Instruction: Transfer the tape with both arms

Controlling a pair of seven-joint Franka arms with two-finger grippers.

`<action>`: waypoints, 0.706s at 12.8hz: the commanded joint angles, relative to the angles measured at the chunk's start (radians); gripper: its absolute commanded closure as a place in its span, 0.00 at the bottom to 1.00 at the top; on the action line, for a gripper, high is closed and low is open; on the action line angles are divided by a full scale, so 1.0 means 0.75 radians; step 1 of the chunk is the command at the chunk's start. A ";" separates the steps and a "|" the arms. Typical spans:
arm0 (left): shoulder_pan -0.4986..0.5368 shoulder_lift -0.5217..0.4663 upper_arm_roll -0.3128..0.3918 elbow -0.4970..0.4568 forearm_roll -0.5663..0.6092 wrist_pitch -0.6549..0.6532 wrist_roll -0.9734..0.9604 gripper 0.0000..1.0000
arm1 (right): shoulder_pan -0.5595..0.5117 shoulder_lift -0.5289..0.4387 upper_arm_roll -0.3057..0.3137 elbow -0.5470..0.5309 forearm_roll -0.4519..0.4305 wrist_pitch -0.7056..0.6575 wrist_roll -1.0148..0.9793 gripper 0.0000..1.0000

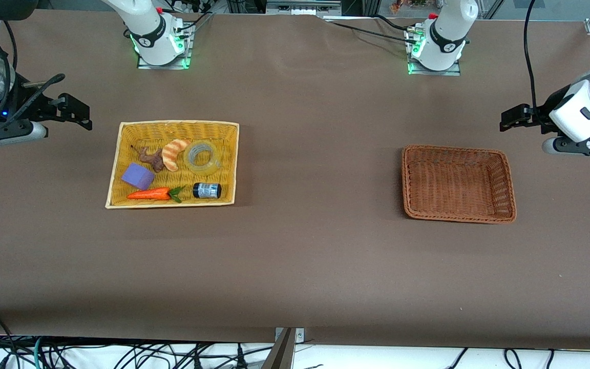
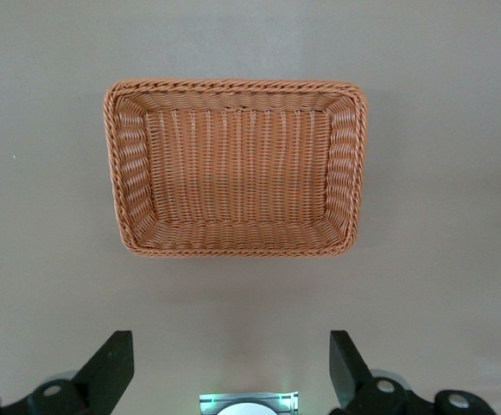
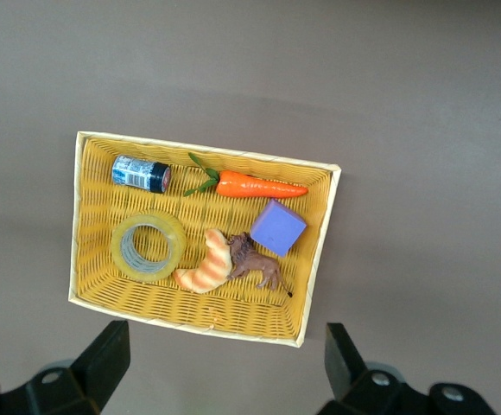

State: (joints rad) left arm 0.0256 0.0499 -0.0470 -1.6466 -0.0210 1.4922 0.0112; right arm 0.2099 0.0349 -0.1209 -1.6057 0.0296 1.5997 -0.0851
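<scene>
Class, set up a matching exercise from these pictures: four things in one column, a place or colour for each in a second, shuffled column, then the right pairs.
Things:
1. tape
2. foam block
3. brown basket
4. carrot

Descriptions:
A. orange with green leaves
B. holds nothing
C. purple
D. lies flat in the yellow basket, beside the croissant

Pairs: 1-D, 2-C, 3-B, 4-A

baskets 2: yellow basket [image 1: 116, 169], brown basket [image 1: 509, 184] | tape [image 1: 202, 157] 1 | grippers 2: left gripper [image 1: 511, 118], right gripper [image 1: 76, 110]
</scene>
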 commanded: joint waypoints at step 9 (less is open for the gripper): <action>0.009 0.021 -0.001 0.042 -0.033 -0.016 0.028 0.00 | -0.010 0.011 0.006 0.040 0.001 -0.055 -0.019 0.00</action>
State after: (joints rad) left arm 0.0256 0.0499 -0.0469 -1.6466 -0.0210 1.4922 0.0113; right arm 0.2099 0.0349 -0.1209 -1.6057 0.0296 1.5863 -0.0852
